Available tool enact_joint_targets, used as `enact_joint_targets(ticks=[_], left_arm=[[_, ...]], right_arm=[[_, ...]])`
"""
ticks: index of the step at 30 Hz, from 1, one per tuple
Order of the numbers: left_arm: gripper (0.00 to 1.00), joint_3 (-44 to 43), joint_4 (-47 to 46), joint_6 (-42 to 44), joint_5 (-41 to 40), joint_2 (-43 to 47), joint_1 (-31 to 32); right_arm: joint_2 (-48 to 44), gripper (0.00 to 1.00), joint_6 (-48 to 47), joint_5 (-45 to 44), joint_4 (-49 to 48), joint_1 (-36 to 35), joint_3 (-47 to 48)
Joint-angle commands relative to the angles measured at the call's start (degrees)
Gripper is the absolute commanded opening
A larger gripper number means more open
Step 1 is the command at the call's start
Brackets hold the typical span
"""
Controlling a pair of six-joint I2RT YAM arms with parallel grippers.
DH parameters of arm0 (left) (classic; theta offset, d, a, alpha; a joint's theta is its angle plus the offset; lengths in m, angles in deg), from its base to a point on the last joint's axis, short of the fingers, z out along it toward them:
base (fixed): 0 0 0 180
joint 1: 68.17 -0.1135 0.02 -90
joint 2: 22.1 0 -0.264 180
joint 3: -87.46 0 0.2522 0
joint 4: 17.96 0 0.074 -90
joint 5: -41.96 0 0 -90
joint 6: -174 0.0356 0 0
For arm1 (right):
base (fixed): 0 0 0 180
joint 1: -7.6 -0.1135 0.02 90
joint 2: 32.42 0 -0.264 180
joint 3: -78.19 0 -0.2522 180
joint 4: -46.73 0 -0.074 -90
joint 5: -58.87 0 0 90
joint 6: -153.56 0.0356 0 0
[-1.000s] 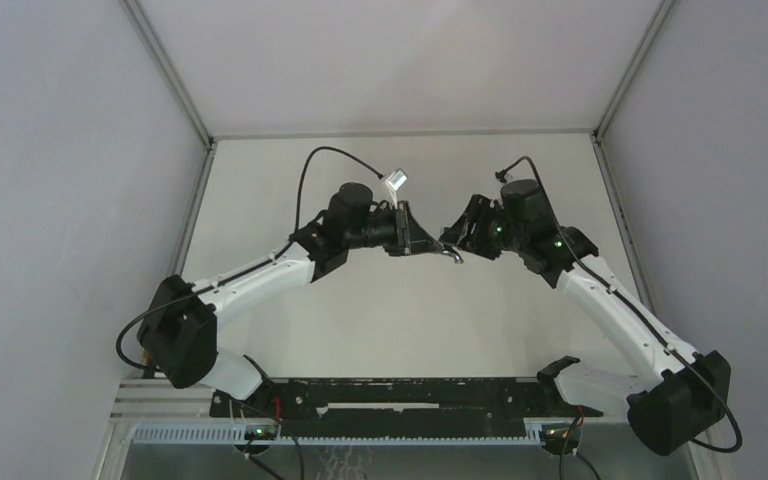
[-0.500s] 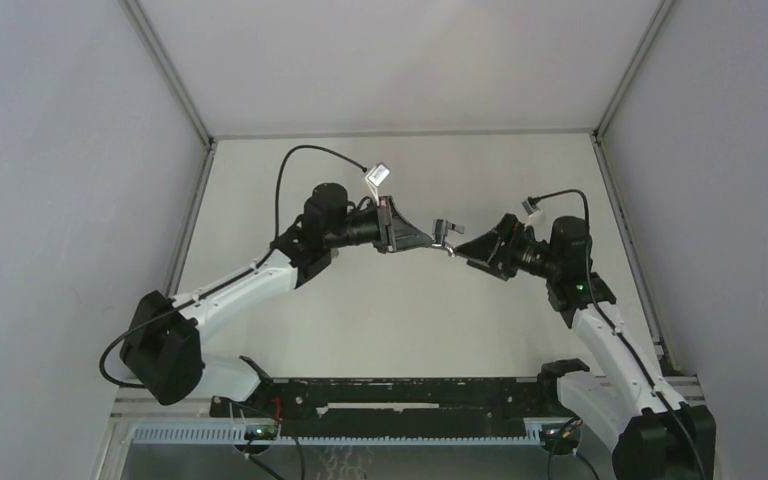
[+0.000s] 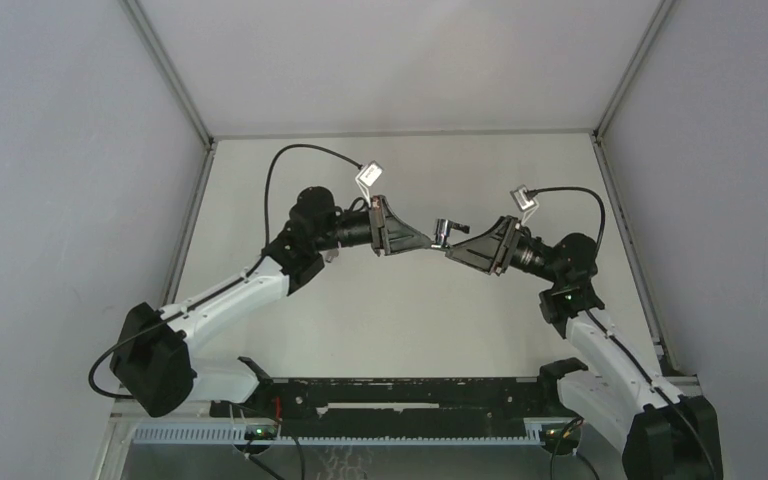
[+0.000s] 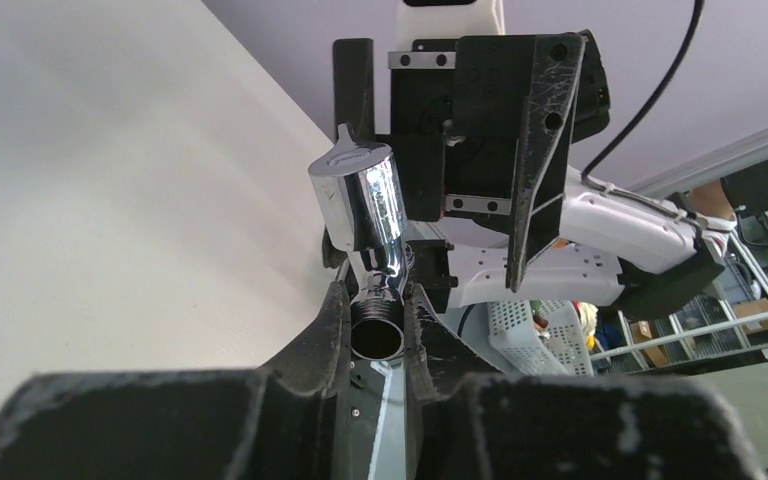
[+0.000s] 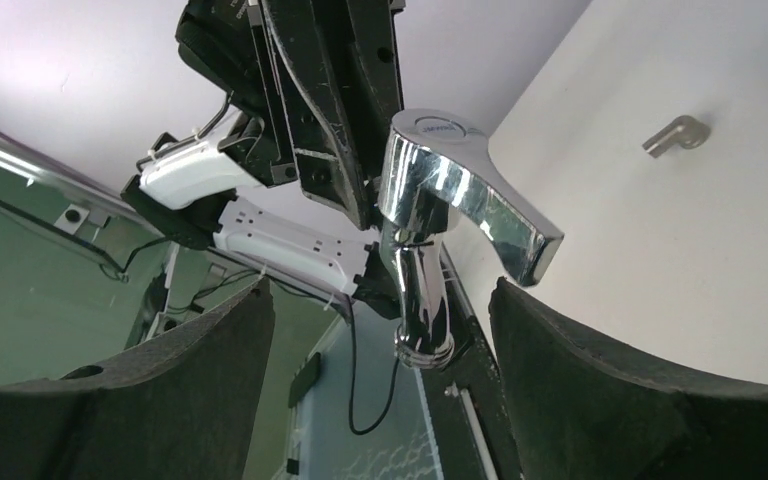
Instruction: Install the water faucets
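1. Chrome faucet [image 3: 443, 230]: a capped cylindrical head with a lever spout, on a stem that ends in a thread. It is held in the air above the table [image 3: 400, 330], a little toward 12 o'clock of its centre and well clear of the surface.
2. Left gripper [image 3: 426, 240]: comes in from 9 o'clock. Its fingers are clamped on the faucet's threaded end, and the head stands free beyond the fingertips.
3. Right gripper [image 3: 457, 250]: comes in from 3 o'clock and faces the left one. Its jaws are spread wide on either side of the faucet head and touch nothing.
4. Bent silver part [image 5: 675, 135]: lies alone on the table. In the right wrist view it sits at 2 o'clock of the faucet, well apart from both grippers.
5. Step in hand, as a judgement: a mid-air transfer or regrasp of the faucet between the arms. No mounting point is in view.
6. Next move, as a judgement: the right jaws must centre on the head or lever and close squarely. The polished chrome is likely to slip, so the left should let go only once that grip is firm.
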Motion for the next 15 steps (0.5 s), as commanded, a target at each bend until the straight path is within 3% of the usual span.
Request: enact_joint_targets(ticks=[1,15], left_arm=[[0.0,1.19,-5.82,-1.32,2.18,3.43,-0.28],[0.0,3.24,-6.93,-1.88,2.5,4.6,-0.27]], right_arm=[[3.05,0.84,2.76,-1.2,-11.09,-2.7,1.2],[7.97,0.69,3.55,-6.02,-17.58,-6.93,1.99]])
